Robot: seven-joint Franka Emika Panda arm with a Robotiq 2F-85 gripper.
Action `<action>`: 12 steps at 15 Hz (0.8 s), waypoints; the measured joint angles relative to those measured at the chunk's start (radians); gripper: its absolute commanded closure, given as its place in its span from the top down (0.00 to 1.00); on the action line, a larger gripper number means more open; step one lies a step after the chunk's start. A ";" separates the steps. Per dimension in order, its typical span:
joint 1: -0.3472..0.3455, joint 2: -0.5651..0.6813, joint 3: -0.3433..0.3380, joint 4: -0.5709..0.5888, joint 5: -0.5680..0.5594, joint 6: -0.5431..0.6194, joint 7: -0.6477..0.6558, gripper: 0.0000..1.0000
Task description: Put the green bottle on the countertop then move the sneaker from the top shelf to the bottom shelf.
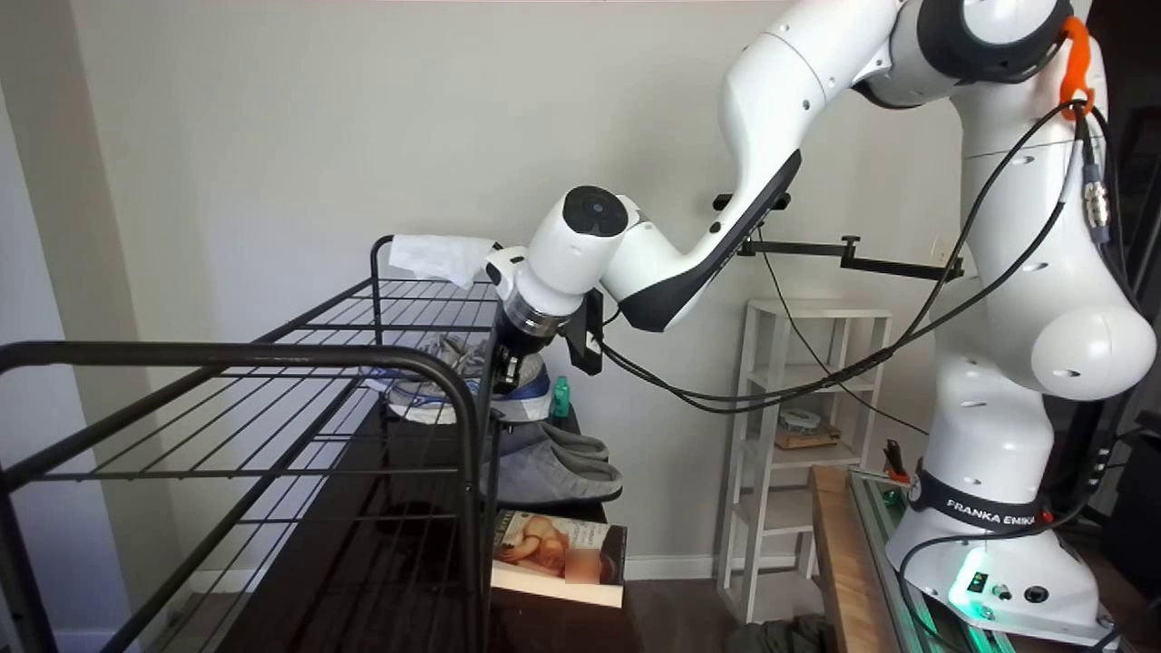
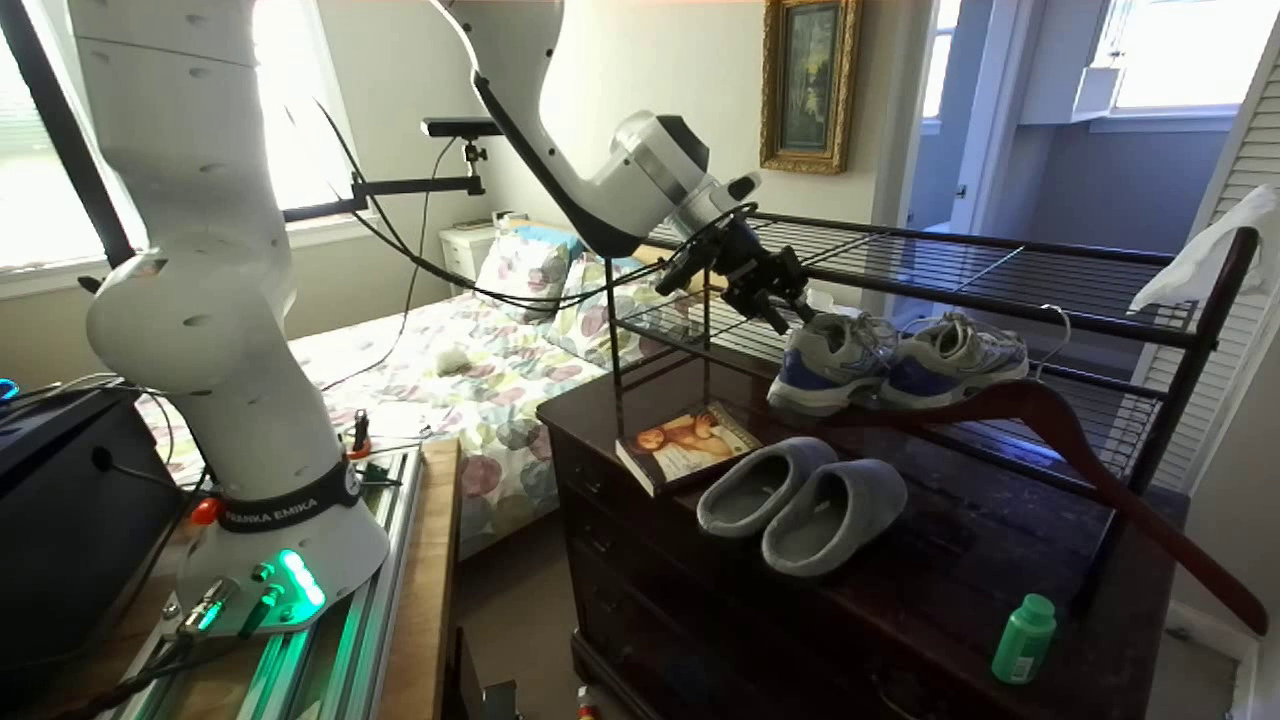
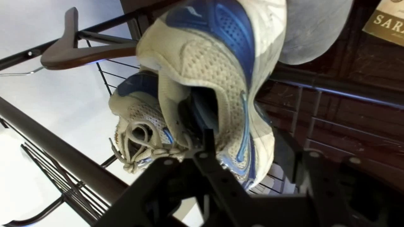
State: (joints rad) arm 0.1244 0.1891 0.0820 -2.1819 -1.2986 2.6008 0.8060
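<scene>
Two light grey, white and blue sneakers stand side by side below the top shelf (image 1: pixel 245 475) of the black wire rack. In an exterior view the near sneaker (image 2: pixel 822 372) is left of the far sneaker (image 2: pixel 955 365). My gripper (image 2: pixel 793 316) reaches down to the near sneaker. In the wrist view my gripper (image 3: pixel 244 143) straddles that sneaker's side (image 3: pixel 217 60): one finger is at the shoe's opening, the other beside the sole. The fingers are apart; whether they touch the shoe is unclear. The green bottle (image 2: pixel 1024 638) stands upright on the dark dresser top (image 2: pixel 950 530).
Grey slippers (image 2: pixel 835 515) and a book (image 2: pixel 690 445) lie on the dresser in front of the rack. A wooden hanger (image 2: pixel 1065 430) leans by the sneakers. A white cloth (image 1: pixel 442 257) hangs over the rack's end rail. The upper rail (image 3: pixel 60 148) runs close beside my gripper.
</scene>
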 measured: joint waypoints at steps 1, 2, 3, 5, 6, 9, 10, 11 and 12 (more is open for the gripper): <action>0.002 -0.016 0.000 -0.020 -0.033 0.017 0.013 0.91; 0.005 -0.039 0.001 -0.042 -0.079 0.026 0.032 0.98; 0.010 -0.069 0.001 -0.064 -0.126 0.028 0.058 1.00; 0.015 -0.147 0.003 -0.122 -0.178 0.025 0.132 1.00; 0.015 -0.193 0.003 -0.158 -0.178 0.022 0.166 1.00; -0.003 -0.335 -0.031 -0.282 -0.074 0.082 0.189 1.00; -0.018 -0.381 -0.064 -0.325 -0.029 0.129 0.171 1.00; -0.037 -0.418 -0.099 -0.363 0.026 0.175 0.127 1.00; -0.060 -0.447 -0.139 -0.398 0.097 0.219 0.054 1.00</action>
State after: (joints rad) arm 0.0646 -0.2580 -0.0565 -2.5803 -1.2013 2.8194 0.8599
